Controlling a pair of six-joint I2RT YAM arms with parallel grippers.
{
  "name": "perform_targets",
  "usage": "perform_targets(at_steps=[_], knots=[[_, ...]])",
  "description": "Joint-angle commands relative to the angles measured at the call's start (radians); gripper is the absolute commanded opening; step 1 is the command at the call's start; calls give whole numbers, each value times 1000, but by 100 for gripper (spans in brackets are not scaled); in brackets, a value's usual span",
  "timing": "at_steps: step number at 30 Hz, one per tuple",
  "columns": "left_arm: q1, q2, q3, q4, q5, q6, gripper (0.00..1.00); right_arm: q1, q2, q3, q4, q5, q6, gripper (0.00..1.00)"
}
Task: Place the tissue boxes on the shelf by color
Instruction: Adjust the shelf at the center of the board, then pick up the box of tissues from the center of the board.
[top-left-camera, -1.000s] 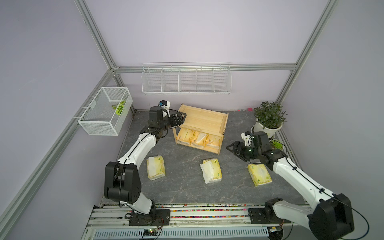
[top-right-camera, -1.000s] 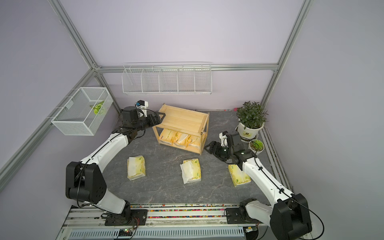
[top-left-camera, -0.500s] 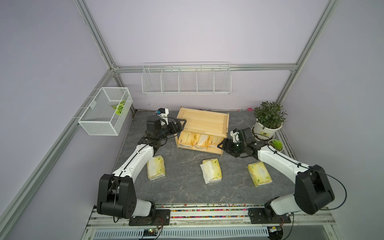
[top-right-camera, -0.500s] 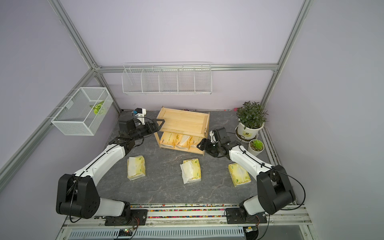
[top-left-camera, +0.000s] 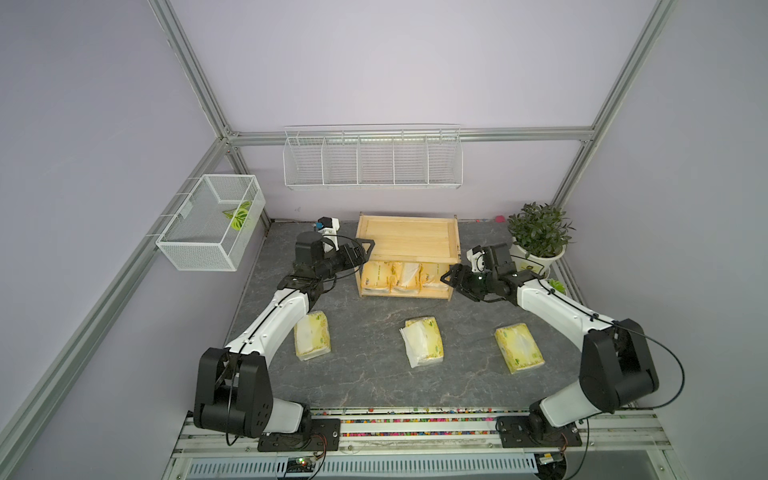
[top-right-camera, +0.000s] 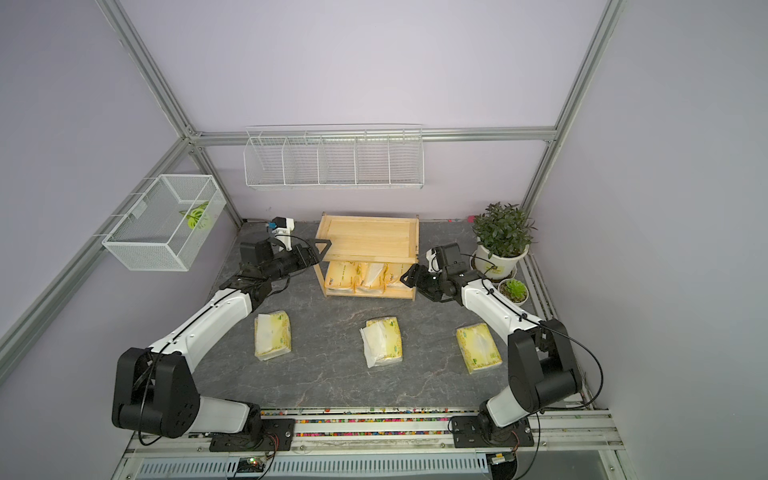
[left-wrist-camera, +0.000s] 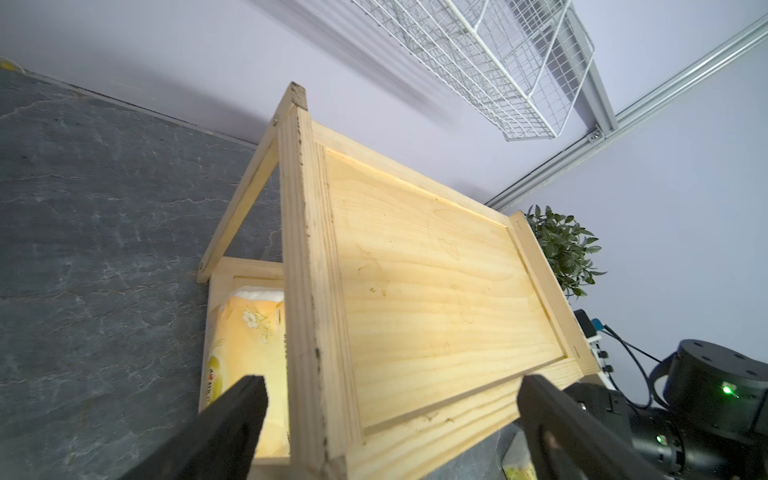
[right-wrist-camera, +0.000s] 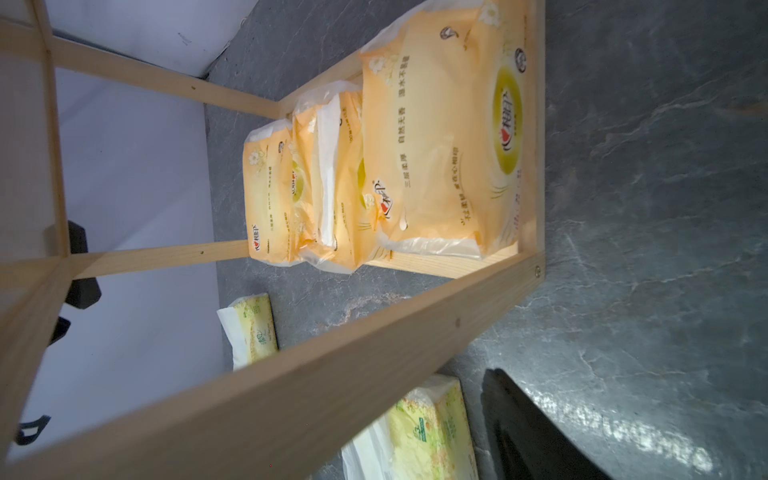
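While looking down in both top views, found the shelf (top-left-camera: 409, 245) (top-right-camera: 368, 239) standing upright at the back of the grey desk (top-left-camera: 374, 386), close to the rear wall. Counted three orange tissue packs (top-left-camera: 405, 275) (right-wrist-camera: 449, 145) on its lower tier, side by side and touching, the middle one with white tissue showing. Noted three pale yellow-green packs lying flat on the desk in front of the shelf, well apart from each other: one pack (top-left-camera: 312, 340) just beside the left arm (top-left-camera: 276, 320), another pack (top-left-camera: 424, 341) in the middle with tissue spilling from it, and the last pack (top-left-camera: 519, 348) near the right arm (top-left-camera: 557, 307). Placed the left gripper (top-left-camera: 365, 251) (left-wrist-camera: 390, 390) at the top tier's left front corner, fingers spread wide with that corner between them and nothing clamped. Placed the right gripper (top-left-camera: 451, 279) at the shelf's lower right end, fingers parted about one of the shelf's wooden bars. Could not tell whether pressed onto the wood. Saw only one finger (right-wrist-camera: 540, 432) from the right wrist. Spotted a potted plant (top-left-camera: 538, 232) behind the right arm, near the back corner.
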Motion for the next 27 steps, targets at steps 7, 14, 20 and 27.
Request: perform_targets(at_steps=[7, 14, 20, 27], knots=[[12, -151, 85, -158, -298, 87, 100, 3, -247, -177, -94, -82, -43, 77], [-16, -302, 12, -315, -146, 63, 100, 18, -279, -321, -10, -133, 9, 77], [-197, -493, -229, -299, -167, -64, 100, 43, -250, -435, 143, -188, 70, 77], [-373, -565, -453, -155, -229, -221, 100, 52, -198, -526, 276, -218, 110, 77]])
